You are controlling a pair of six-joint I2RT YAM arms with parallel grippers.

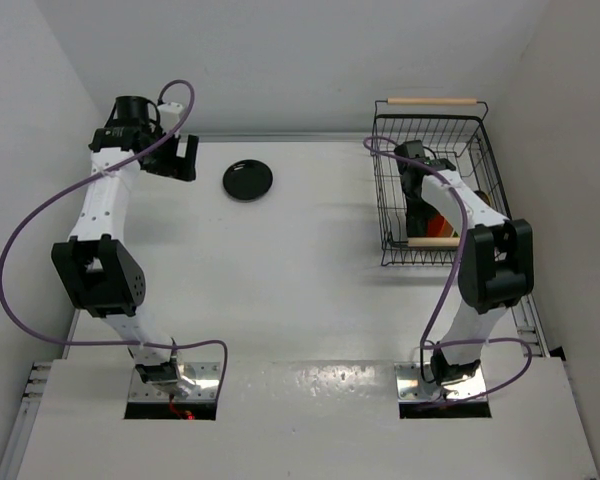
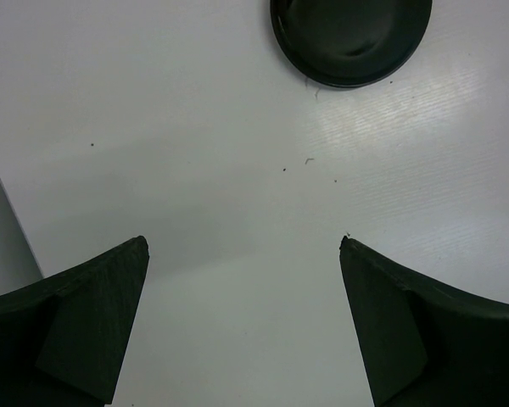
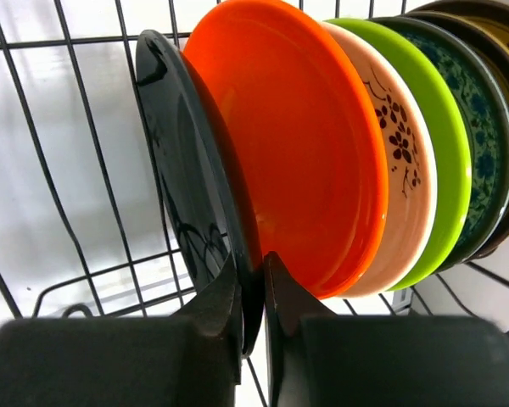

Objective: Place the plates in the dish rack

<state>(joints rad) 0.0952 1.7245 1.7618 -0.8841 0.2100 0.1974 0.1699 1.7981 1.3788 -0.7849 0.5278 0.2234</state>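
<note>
Your left gripper (image 2: 242, 246) hovers with its fingers spread wide over the bare table (image 1: 310, 270), close to the left wall. The loose black plate (image 1: 248, 180) lies flat, face up, just to its right near the far edge, with open table all round. In the dish rack (image 1: 483, 150) at far right, your right gripper (image 3: 253, 275) pinches the rim of the racked black plate (image 3: 182, 178). That plate stands on edge just beside the orange plate (image 3: 297, 144).

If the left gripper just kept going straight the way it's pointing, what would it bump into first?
Either the white table or the round black plate, lying flat ahead of the open left gripper, slightly right of its midline. Depth is unclear, so I can't tell which it would meet first.
</note>
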